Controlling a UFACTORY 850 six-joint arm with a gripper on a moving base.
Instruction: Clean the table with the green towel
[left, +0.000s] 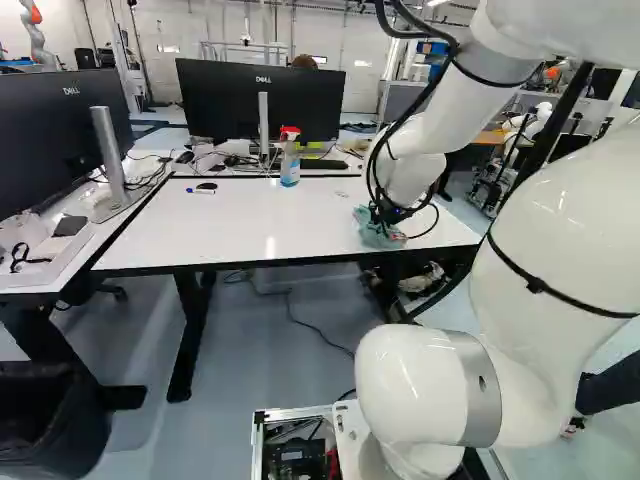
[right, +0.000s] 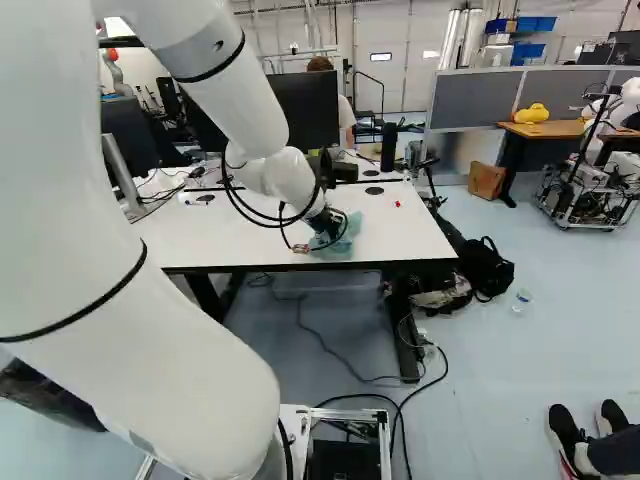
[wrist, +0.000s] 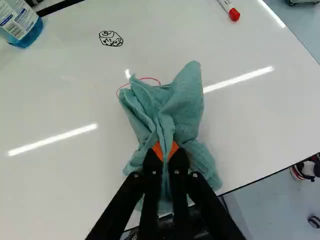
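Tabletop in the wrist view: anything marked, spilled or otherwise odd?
Yes: a small black drawing and a thin red curve at the edge of the green towel look odd, being scribbles on a plain white tabletop. I see no spill.

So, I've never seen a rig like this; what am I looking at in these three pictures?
A white robot arm rises from a moving base. Two pictures come from cameras on that base, behind the arm, to its left and right; the third comes from its wrist. On the white table are a spray bottle, a red-capped marker and a small black drawing; two monitors stand beyond. The jaws are closed on a crumpled green towel, which rests on the table, partly covering a red line.
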